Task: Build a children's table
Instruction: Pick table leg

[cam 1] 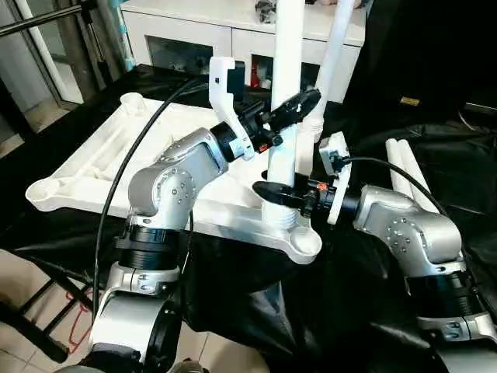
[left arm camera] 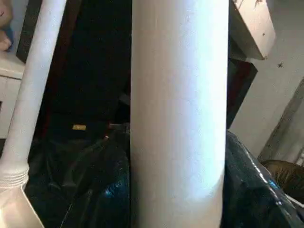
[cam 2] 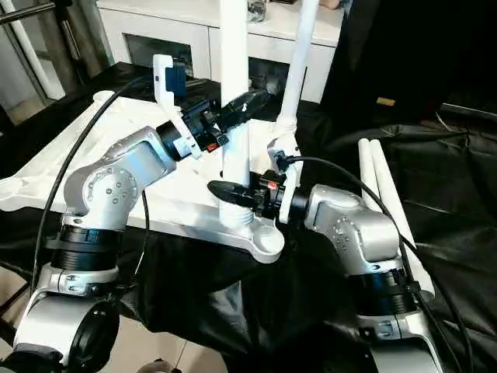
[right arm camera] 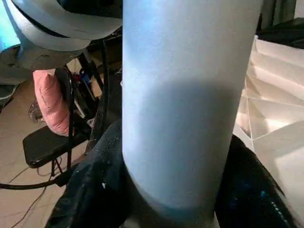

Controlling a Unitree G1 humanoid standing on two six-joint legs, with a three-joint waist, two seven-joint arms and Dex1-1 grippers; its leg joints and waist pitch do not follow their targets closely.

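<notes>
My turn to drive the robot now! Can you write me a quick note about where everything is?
Left gripper: clamped on the upright leg, high up.
Right gripper: clamped on that leg near its base.
Table top lies upside down on the black sheet.
Done: a second leg stands in the far socket; the held leg stands near the front corner.
Left: finish seating it, then fit the two spare legs lying on the robot's right.
</notes>
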